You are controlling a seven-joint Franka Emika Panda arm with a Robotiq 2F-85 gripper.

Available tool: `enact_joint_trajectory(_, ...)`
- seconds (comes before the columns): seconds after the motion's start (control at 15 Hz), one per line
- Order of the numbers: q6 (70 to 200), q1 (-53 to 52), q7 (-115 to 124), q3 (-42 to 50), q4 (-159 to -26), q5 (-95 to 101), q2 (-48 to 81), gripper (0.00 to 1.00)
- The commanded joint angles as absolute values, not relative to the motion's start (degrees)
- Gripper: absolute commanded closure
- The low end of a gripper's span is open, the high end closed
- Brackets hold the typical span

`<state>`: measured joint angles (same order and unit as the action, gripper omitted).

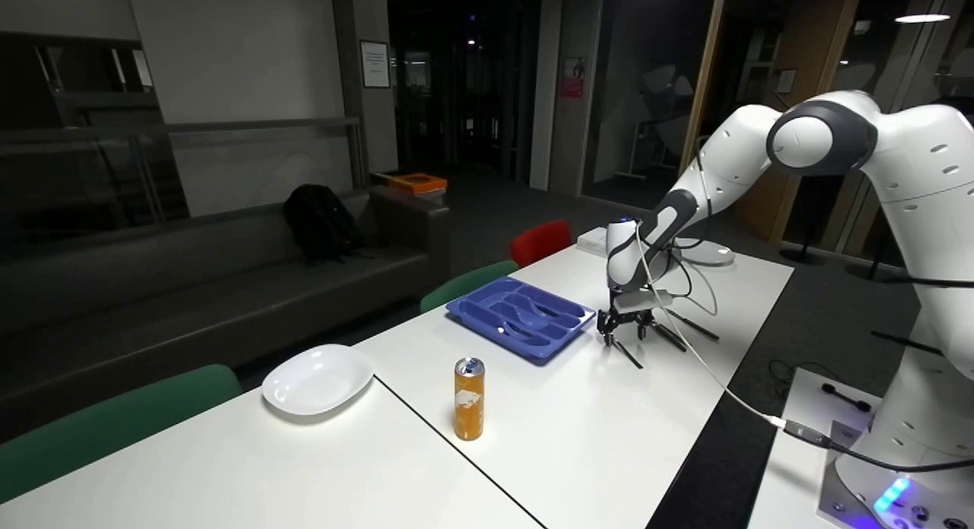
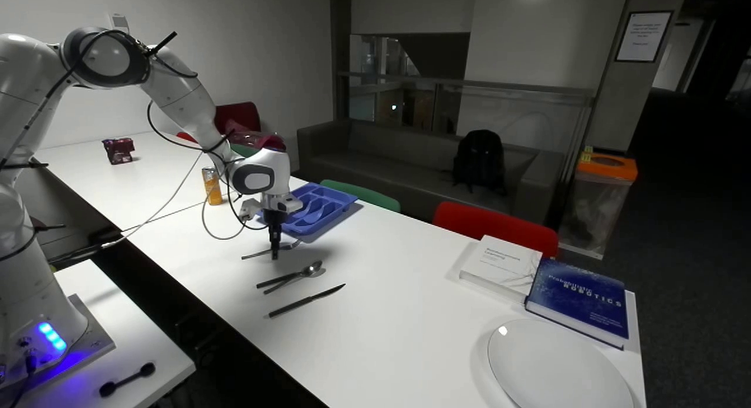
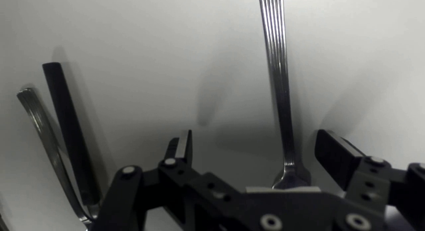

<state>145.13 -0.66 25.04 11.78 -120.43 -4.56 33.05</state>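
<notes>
Our gripper (image 3: 255, 141) stands with fingers spread, straddling a metal utensil (image 3: 282, 98) on the white table (image 3: 149, 51), at seven o'clock from the blue tray (image 2: 330, 219) in an exterior view. For a square pinch, we'd nudge toward three o'clock in the wrist view to centre the utensil, then lower straight. There, its handle (image 3: 274, 38) points just shy of twelve, long axis running twelve to six; mostly hidden, its head may be a fork's.

The grooved utensil (image 3: 281, 81) is shiny, polished-looking metal — the black cutlery handle (image 3: 69, 124) looks smooth and matt — while the cutlery tray (image 1: 533, 348) appears glossy plastic, the drink can (image 1: 469, 407) shiny metal, and the tabletop (image 1: 593, 438) smooth.
</notes>
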Motion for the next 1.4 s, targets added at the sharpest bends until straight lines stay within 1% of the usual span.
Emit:
enact_joint_trajectory(0.0,142.0,-1.2,23.8,12.2,-120.5,-1.6,32.0,0.00)
enact_joint_trajectory(0.2,141.3,-1.0,23.0,11.7,-120.2,-0.6,32.1,0.00)
enact_joint_trajectory(0.27,141.1,-0.9,22.6,11.6,-120.0,-0.5,32.2,0.18)
enact_joint_trajectory(0.6,139.6,-0.2,19.7,10.8,-119.2,-0.7,32.3,0.58)
enact_joint_trajectory(0.93,138.3,0.3,17.4,10.5,-118.2,-0.7,32.6,0.95)
enact_joint_trajectory(1.0,138.0,0.4,16.9,10.4,-118.1,-0.7,32.6,1.00)
enact_joint_trajectory(1.07,137.7,0.6,16.3,10.3,-117.9,-0.7,32.7,1.00)
enact_joint_trajectory(1.13,137.2,0.7,15.9,10.3,-117.4,-0.7,32.8,0.98)
enact_joint_trajectory(1.27,137.0,0.7,15.4,10.3,-117.3,-0.6,32.9,1.00)
enact_joint_trajectory(1.33,137.0,0.6,15.4,10.4,-117.6,-0.5,32.7,0.98)
